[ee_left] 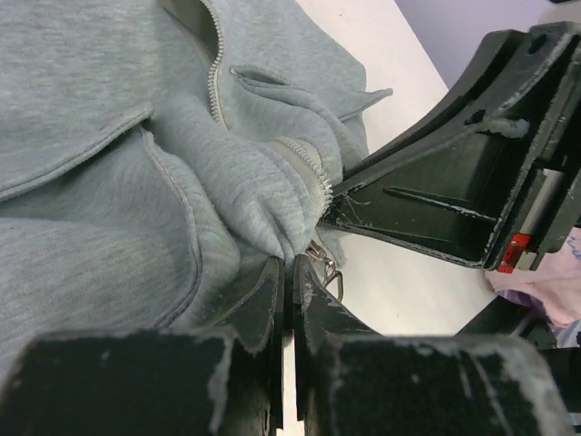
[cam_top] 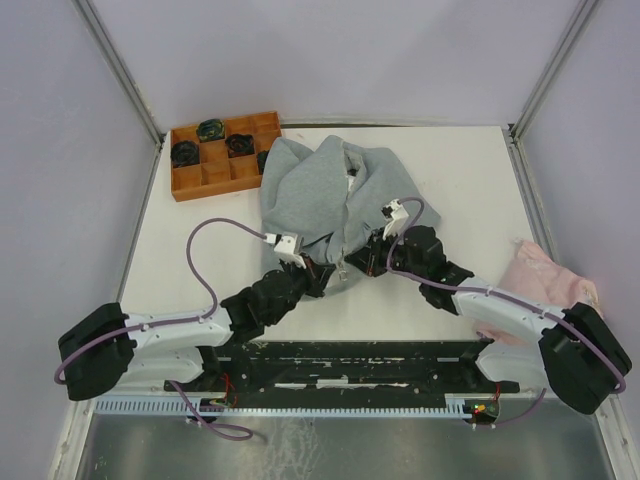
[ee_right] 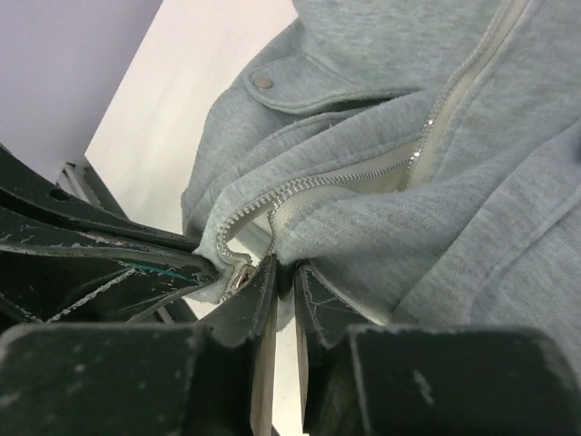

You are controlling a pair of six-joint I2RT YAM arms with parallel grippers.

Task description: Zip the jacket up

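The light grey jacket lies crumpled in the middle of the table, front up, its zipper open. Both grippers meet at its near hem. My left gripper is shut on a fold of the jacket's hem, with the metal zipper pull just right of its fingertips. My right gripper is shut on the other side of the hem, with the zipper slider just left of its fingers. The zipper teeth run apart above the hem.
An orange compartment tray with several dark items stands at the back left, touching the jacket's hood side. A pale pink cloth lies at the right edge by the right arm. Frame posts rise at both back corners.
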